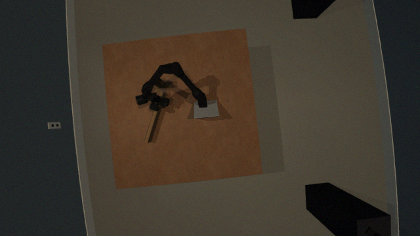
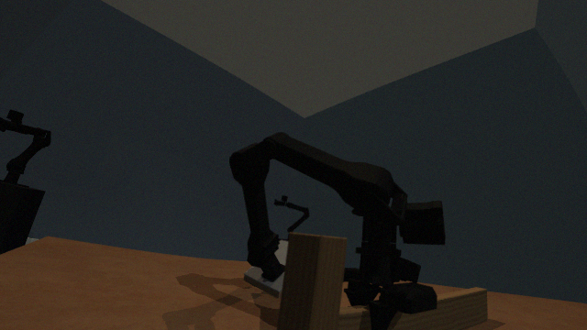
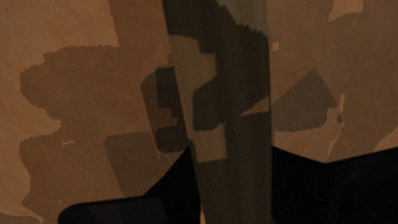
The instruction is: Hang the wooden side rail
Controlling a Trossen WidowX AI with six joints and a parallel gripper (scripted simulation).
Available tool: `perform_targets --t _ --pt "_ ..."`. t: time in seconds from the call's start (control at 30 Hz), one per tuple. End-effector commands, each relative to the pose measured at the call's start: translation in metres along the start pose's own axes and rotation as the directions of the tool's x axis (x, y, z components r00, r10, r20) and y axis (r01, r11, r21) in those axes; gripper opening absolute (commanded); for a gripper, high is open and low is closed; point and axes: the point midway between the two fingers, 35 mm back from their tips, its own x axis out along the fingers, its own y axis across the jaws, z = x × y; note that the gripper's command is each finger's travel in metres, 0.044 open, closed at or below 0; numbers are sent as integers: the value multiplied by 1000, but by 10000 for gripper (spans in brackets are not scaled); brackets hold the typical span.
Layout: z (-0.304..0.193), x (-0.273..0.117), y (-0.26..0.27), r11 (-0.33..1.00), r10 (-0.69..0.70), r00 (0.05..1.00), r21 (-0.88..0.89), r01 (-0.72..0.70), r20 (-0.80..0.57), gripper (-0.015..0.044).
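Observation:
The wooden side rail (image 1: 151, 128) (image 2: 464, 306) (image 3: 247, 182) lies low along the table, its far end on the table top. My gripper (image 1: 159, 101) (image 2: 371, 311) (image 3: 218, 145) is shut on the rail, one dark finger against each side, nearer the post end than the far end. The headboard post (image 2: 311, 281) stands upright in the exterior view, in front of the arm and hiding part of it. The rail's near end is behind or beside the post there. The steel hooks, the slot and the pins cannot be made out in any view.
The arm's base stands on a light grey plate (image 1: 208, 113) to the right of the rail in the top view. The wooden-brown table top (image 1: 197, 151) extends around them. Dark blocks (image 1: 338, 206) stand off the table, far to the right. Shadows cover much of the wrist view.

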Motion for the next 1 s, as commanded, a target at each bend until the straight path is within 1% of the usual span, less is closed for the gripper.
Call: perform_targets --t 0.0,0.23,0.97 --pt "0 0 0 1000 -2 1000 -5 2 -2 6" --pt "0 0 0 1000 -2 1000 -9 2 -2 0" --pt "3 0 0 980 -2 1000 -200 2 -2 0"
